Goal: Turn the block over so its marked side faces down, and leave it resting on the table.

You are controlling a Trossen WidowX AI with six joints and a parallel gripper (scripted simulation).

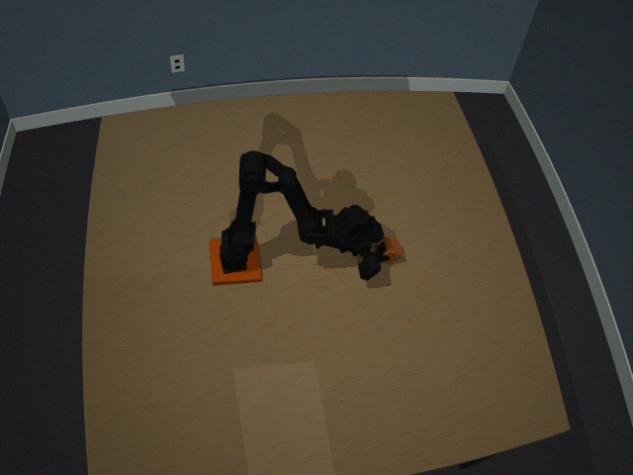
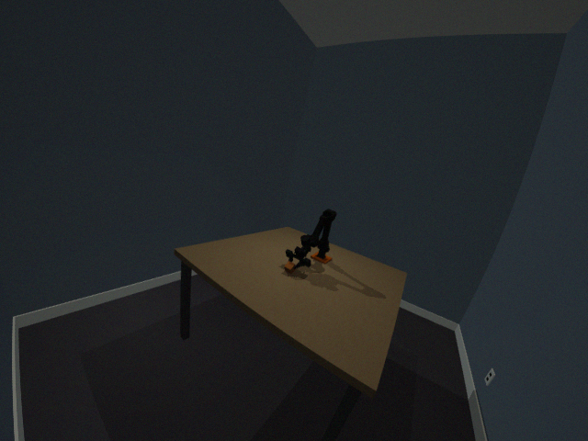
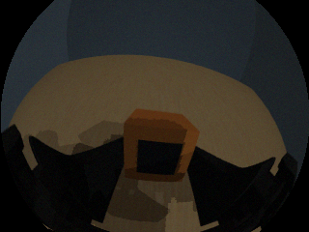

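Observation:
The orange block (image 1: 393,249) (image 2: 289,266) (image 3: 156,129) is low over the table (image 1: 408,357) (image 2: 332,322) (image 3: 97,87). I cannot tell whether it touches the tabletop. Its marked side, with a black square (image 3: 159,157), faces back toward the wrist camera and is not turned down. My gripper (image 1: 384,252) (image 3: 157,145) is shut on the block, one dark finger at each side in the wrist view. The arm reaches outward with the gripper tilted far over toward level. The block's underside is hidden.
The arm's base stands on an orange plate (image 1: 236,278) (image 2: 321,257), left of the block in the top view. Shadows of the arm lie across the table. The table's far edge shows beyond the block in the wrist view, with blue-grey walls behind.

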